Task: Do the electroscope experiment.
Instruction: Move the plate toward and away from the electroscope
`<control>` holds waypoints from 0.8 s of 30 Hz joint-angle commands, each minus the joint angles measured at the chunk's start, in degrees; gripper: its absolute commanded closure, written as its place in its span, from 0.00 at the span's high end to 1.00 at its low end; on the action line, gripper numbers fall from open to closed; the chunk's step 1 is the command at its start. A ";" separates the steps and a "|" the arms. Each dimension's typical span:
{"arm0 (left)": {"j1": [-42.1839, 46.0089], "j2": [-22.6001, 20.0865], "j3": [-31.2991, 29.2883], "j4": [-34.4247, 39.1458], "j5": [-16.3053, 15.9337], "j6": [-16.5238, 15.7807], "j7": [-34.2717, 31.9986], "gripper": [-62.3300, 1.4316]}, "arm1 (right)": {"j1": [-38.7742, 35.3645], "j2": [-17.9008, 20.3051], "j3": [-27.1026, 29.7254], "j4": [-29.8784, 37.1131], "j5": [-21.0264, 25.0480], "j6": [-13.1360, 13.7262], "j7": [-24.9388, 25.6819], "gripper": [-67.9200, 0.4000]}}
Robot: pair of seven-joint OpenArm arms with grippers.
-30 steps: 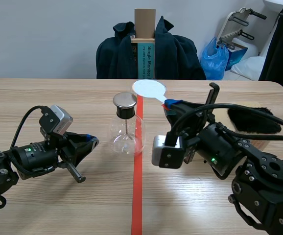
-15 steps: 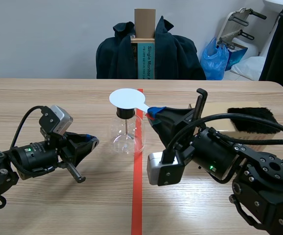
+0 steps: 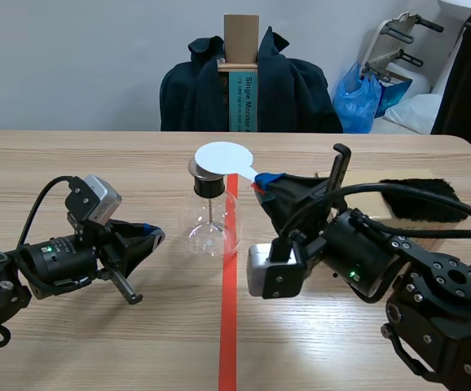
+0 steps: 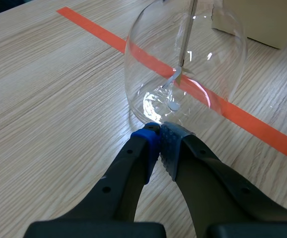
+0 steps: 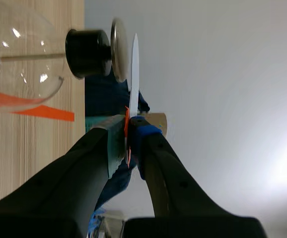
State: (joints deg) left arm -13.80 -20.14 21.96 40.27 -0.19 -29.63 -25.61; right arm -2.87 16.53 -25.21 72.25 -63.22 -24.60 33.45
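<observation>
Pinching the disc [image 3: 223, 156] tight in the right gripper [image 3: 265, 179] just over the flask [image 3: 211, 228] cap [image 3: 207, 186], left gripper [image 3: 150, 237] resting closed, empty; risking tipping the flask by nudging sideways

The left arm sits low beside the flask [image 3: 211, 224]. The left end effector [image 3: 152, 236] points at the flask's base, fingertips [image 4: 146, 148] meeting on nothing (tips close against the glass). The right arm comes in from the flask's other side. The right end effector [image 3: 266, 181] is level with the flask's cap and clamped on a white disc paddle [image 3: 223, 156].
</observation>
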 commanded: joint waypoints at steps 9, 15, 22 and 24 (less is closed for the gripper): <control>-0.48 0.42 -0.66 1.66 -0.61 -0.09 -1.01 0.07 | 0.81 0.11 0.39 0.31 0.46 -0.59 -13.07 0.02; -0.48 0.42 -0.66 1.66 -0.61 -0.09 -1.01 0.07 | 0.81 0.11 0.39 0.31 0.46 -0.59 -17.92 0.02; -0.46 0.42 -0.66 1.66 -0.61 -0.09 -0.98 0.07 | 0.81 0.11 0.39 0.31 0.44 -0.59 -15.34 0.02; -0.46 0.42 -0.66 1.66 -0.61 -0.09 -0.98 0.07 | 0.81 0.11 0.39 0.31 0.42 -0.59 -13.05 0.02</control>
State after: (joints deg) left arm -13.80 -20.14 21.96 40.27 -0.19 -29.63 -25.61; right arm -2.87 16.53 -25.19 72.25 -63.00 -24.58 19.99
